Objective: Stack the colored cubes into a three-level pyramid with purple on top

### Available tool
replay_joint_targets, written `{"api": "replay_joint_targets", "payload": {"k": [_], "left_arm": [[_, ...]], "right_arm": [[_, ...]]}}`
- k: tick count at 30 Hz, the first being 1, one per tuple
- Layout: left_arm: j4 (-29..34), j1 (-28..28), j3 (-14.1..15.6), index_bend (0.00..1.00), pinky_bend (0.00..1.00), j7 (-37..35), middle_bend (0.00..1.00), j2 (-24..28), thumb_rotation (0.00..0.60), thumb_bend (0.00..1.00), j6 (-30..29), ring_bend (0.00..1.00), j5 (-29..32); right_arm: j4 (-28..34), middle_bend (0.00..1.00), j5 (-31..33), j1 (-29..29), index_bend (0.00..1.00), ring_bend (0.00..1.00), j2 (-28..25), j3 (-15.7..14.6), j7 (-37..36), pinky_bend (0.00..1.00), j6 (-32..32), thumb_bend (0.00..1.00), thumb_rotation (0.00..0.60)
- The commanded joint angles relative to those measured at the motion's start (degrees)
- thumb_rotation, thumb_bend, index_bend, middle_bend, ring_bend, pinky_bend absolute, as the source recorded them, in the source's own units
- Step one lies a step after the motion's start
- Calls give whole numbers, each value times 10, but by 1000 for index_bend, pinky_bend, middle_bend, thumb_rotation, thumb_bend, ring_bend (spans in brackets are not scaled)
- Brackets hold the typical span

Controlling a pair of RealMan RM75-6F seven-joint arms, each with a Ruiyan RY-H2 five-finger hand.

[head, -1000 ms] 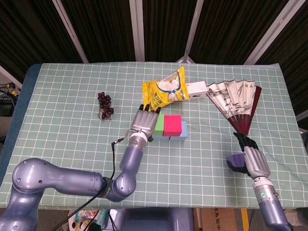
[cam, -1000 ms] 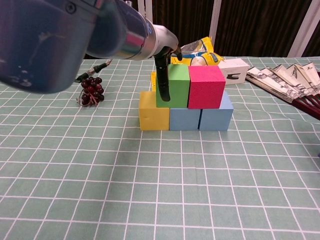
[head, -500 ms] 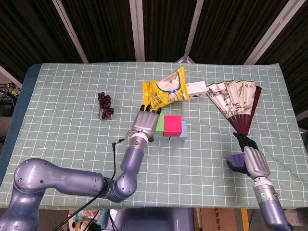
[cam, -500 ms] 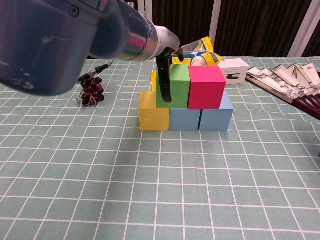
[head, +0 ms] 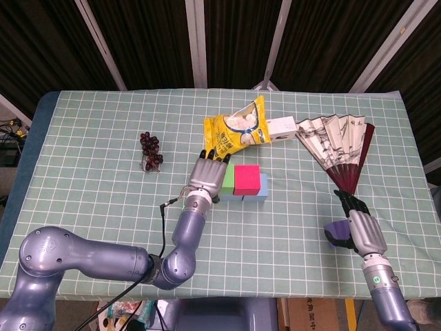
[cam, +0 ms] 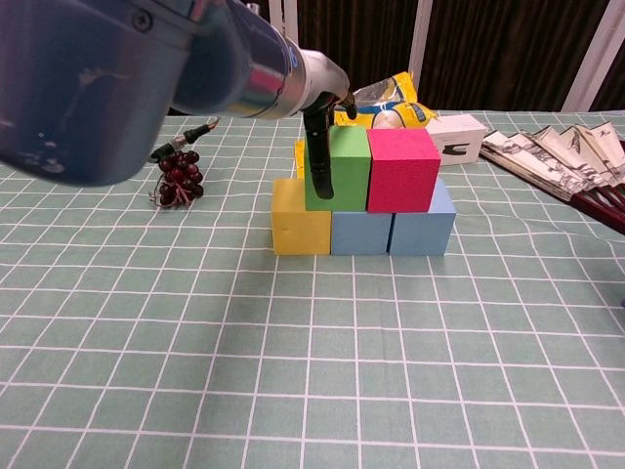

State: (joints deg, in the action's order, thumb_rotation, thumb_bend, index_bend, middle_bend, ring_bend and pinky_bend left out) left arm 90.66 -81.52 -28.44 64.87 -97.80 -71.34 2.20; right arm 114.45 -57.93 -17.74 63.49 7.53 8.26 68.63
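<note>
At table centre: yellow cube (cam: 300, 218) and two blue cubes (cam: 391, 231) in a row; green cube (cam: 349, 168) and pink cube (cam: 401, 169) on top. Left hand (head: 209, 174) grips the green cube. Right hand (head: 360, 226), near edge, holds the purple cube (head: 335, 231).

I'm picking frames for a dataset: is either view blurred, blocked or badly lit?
Chest view: the left arm looms soft and oversized, blocking the upper left, while the green cube stays sharp. Head view: even light, everything crisp, dark backdrop.
</note>
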Motion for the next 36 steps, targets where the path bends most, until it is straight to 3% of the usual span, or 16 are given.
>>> {"api": "replay_joint_targets", "payload": {"k": [1, 6, 36], "left_arm": [[-1, 0, 0, 0, 0, -2, 231, -1, 600, 152, 0, 32, -1], [-6, 0, 0, 0, 0, -6, 236, -4, 600, 247, -2, 32, -3], [-3, 9, 5, 0, 0, -21, 200, -2, 600, 244, -6, 32, -17]], "right_arm": [[0, 61, 0, 0, 0, 0, 0, 0, 0, 0, 0, 339, 600], [0, 61, 1, 0, 0, 0, 0, 0, 0, 0, 0, 339, 600], [0, 61, -1, 0, 0, 0, 0, -2, 0, 0, -1, 338, 600]]}}
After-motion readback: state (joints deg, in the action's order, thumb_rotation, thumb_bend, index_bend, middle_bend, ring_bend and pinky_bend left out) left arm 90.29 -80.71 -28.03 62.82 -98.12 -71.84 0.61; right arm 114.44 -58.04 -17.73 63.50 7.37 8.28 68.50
